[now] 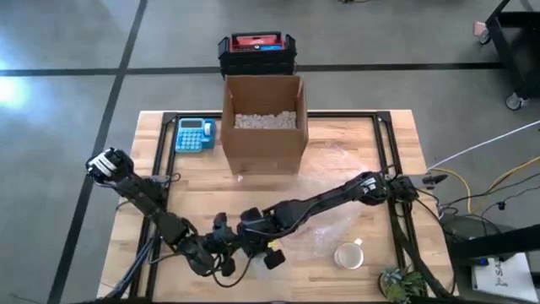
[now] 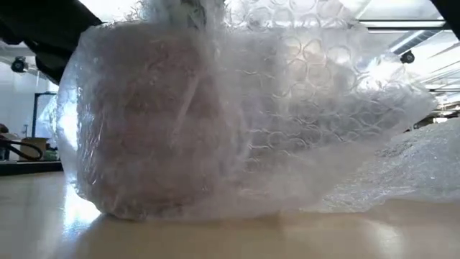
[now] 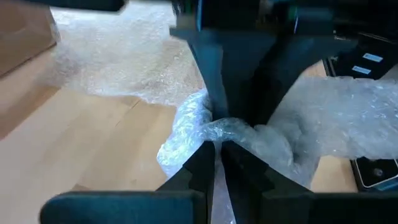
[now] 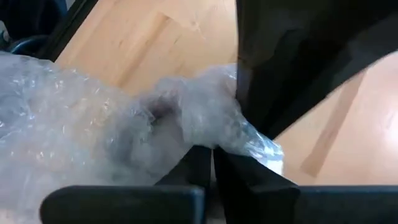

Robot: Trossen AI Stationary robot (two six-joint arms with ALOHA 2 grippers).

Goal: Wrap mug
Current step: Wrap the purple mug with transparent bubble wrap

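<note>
High: your left gripper [image 1: 221, 253] and right gripper [image 1: 253, 241] met at the near edge, white mug [image 1: 348, 254] bare to the right | Low: bubble wrap [image 2: 237, 122] bundled | Wrists: both jaws pinched wrap | Risk: wrap could tear if you pulled apart.

Both arms reach low to the near side of the table, and their tips meet there. The left gripper [image 3: 214, 152] is pinched tight on the bubble wrap [image 3: 249, 134]. The right gripper [image 4: 211, 158] is pinched tight on the same wrap too.
</note>
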